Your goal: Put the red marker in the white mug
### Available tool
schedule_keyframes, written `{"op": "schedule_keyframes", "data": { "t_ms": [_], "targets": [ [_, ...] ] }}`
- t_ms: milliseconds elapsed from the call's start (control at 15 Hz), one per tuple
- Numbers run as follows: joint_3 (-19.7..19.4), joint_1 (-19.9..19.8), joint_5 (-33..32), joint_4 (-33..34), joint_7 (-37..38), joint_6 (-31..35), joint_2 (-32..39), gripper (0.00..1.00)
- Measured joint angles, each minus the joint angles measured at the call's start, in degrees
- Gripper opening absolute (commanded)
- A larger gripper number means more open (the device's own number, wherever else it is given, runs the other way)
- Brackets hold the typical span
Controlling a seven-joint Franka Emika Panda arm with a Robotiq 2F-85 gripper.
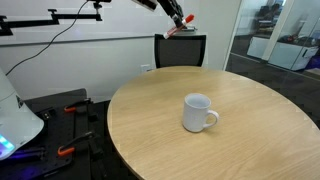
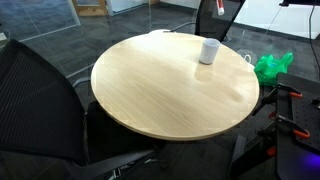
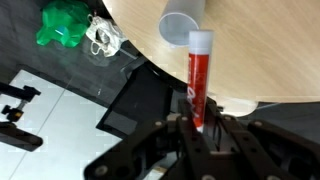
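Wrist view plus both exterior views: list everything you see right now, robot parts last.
red marker: one, red with a pale tip, clamped in the gripper, above the table's edge.
white mug: one, white, upright on the table, apart from the marker.
round table: one, light wood, mid-scene.
black chairs: two, black, one beyond the table below the gripper, one in an exterior view's foreground.
green crumpled item: one, green, on the floor beside the table.
gripper: one, black, raised, shut on the marker.
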Motion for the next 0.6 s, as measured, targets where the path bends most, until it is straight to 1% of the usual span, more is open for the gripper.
{"op": "schedule_keyframes", "data": {
  "t_ms": [67,333,400,600],
  "targets": [
    [0.1,0.0,-1.3,0.0,2.6,-2.3,0.0,0.19],
    [0.4,-0.2,-1.5,0.0,3.0,-2.6,0.3,0.19],
    [0.4,-0.2,-1.5,0.0,3.0,-2.6,0.3,0.05],
    [0.5,-0.2,-1.8,0.0,3.6,-2.9,0.3,0.05]
  ]
}}
